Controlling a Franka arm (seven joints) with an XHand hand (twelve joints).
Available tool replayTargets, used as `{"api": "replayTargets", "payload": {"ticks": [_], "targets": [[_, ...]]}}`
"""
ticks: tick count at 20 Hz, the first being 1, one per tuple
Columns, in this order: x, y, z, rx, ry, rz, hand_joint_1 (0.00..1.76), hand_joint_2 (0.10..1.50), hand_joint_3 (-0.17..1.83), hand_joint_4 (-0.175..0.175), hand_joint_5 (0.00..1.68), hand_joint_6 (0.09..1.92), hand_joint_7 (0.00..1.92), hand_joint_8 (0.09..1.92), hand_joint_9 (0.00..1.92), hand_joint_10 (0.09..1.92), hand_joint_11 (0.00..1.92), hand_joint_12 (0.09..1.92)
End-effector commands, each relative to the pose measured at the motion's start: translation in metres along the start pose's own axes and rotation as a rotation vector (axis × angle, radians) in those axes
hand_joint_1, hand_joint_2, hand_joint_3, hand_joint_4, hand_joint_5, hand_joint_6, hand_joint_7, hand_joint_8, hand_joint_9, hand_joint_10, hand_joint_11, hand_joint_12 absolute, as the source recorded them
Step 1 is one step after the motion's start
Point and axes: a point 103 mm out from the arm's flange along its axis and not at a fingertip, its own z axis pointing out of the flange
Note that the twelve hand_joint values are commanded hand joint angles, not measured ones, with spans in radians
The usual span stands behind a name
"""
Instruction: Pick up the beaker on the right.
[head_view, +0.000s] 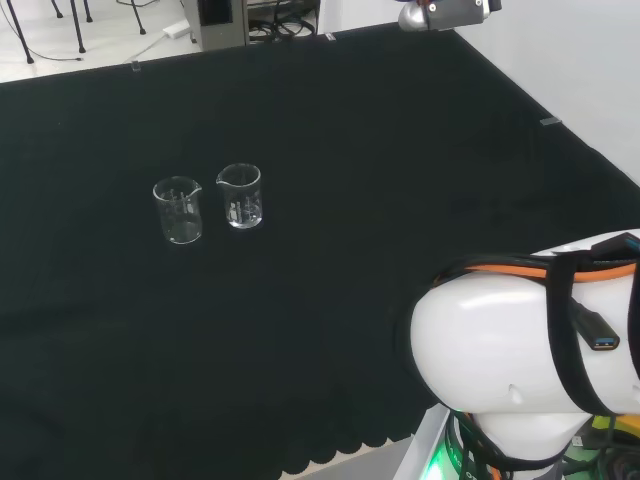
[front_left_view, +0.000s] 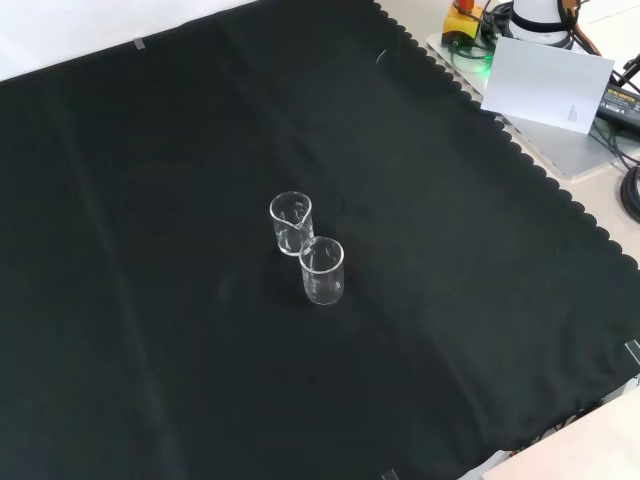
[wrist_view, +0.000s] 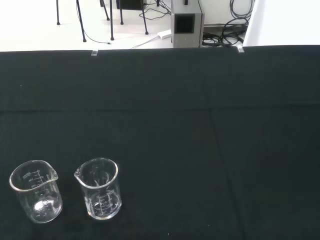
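Standing upright near mid-cloth (head_view: 330, 330), two clear beakers sit just apart; the right beaker (head_view: 240, 196) in the head view is untouched. Whether the hand is released or clenched cannot be told.

I am looking at two clear beakers whose glass walls are standing out against the black cloth (head_view: 330, 330), so I can tell that neither the right beaker (head_view: 239, 196) nor the left beaker (head_view: 178, 211) is holding any liquid. The head view's right and bottom edges are cutting off the white arm link (head_view: 500, 340), and its top edge is clipping a grey part (head_view: 445, 12).
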Motion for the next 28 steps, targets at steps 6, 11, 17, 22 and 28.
{"api": "replayTargets", "payload": {"ticks": [6,11,17,22,28], "targets": [[0.008,-0.021,-0.017,-0.04,-0.026,-0.017,0.11,1.44,0.0,-0.022,0.31,0.09,0.15,0.52,0.13,0.65,0.0,0.8],[0.008,-0.016,-0.011,-0.012,-0.017,-0.011,0.15,1.41,-0.01,-0.022,0.3,0.09,0.16,0.51,0.13,0.65,0.0,0.79],[-0.004,0.002,0.011,0.02,0.009,0.01,0.28,1.34,-0.05,-0.027,0.26,0.09,0.17,0.52,0.13,0.66,0.0,0.81],[-0.016,0.016,0.03,0.034,0.044,0.034,0.38,1.28,-0.08,-0.027,0.25,0.09,0.18,0.54,0.15,0.68,0.0,0.84],[-0.021,0.055,0.072,0.036,0.099,0.039,0.55,1.21,-0.16,-0.025,0.26,0.09,0.18,0.58,0.21,0.71,0.0,1.0]]}}
